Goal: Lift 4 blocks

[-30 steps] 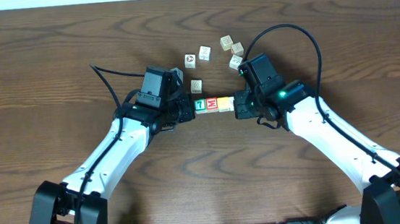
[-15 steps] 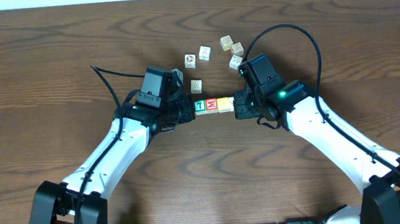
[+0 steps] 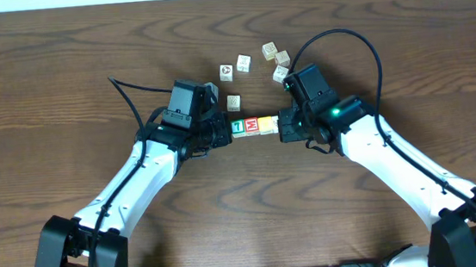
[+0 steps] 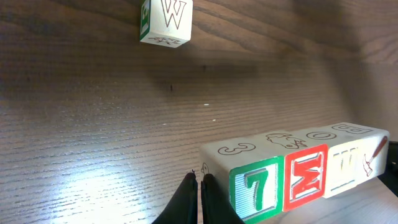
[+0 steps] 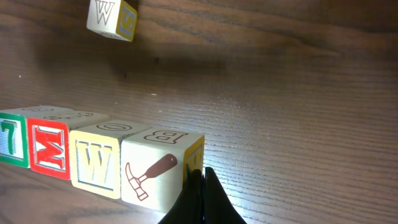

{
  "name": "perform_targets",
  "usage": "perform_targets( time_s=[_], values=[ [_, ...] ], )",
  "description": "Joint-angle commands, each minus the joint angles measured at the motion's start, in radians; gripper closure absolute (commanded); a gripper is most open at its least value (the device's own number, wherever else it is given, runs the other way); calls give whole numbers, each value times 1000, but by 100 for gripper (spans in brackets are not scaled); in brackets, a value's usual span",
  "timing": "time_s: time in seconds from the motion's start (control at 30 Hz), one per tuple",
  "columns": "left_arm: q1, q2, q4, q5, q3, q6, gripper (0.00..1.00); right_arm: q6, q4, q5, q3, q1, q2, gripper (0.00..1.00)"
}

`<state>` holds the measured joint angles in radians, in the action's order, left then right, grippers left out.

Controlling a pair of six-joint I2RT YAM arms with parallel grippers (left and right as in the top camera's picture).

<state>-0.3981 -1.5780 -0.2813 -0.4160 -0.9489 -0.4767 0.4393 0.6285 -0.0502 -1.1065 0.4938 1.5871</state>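
The 4 blocks [image 3: 254, 124] hang in a row above the dark wood table's centre, squeezed endwise between the left gripper [image 4: 199, 186] and right gripper [image 5: 200, 183], each closed on nothing. Only that squeeze binds them; uneven lifting could buckle the row, dropping the red block [image 4: 306, 175] or yellow block [image 5: 96, 160].

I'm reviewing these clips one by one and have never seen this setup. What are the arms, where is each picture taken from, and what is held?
Two robot arms work at a wooden table. One picture looks down from above; the other two come from cameras on the wrists. The left gripper and right gripper, both closed, press on opposite ends of a row of toy blocks: green block, red block, yellow block, white hammer block. The row is squeezed between them, not pinched. Other loose blocks lie farther back.
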Motion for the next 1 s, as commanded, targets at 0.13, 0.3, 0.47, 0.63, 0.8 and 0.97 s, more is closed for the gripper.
perform_targets(
  time_s=[0.13,0.3,0.47,0.63,0.8,0.97],
  values=[
    [-58,29,27,-215,-50,8,93,-6,-30,-253,-50,68,35,99],
    [-58,29,19,-201,-50,8,93,-6,-31,-253,-50,72,36,99],
    [-58,29,17,-201,-41,8,93,-6,-33,-253,-50,72,36,99],
    [-58,29,17,-201,-30,8,93,-6,-33,-253,-50,72,36,99],
    [-58,29,16,-197,-28,8,93,2,-33,-253,-50,72,37,99],
    [-71,29,16,-185,-25,8,93,2,-34,-249,-50,77,37,99]
  ],
)
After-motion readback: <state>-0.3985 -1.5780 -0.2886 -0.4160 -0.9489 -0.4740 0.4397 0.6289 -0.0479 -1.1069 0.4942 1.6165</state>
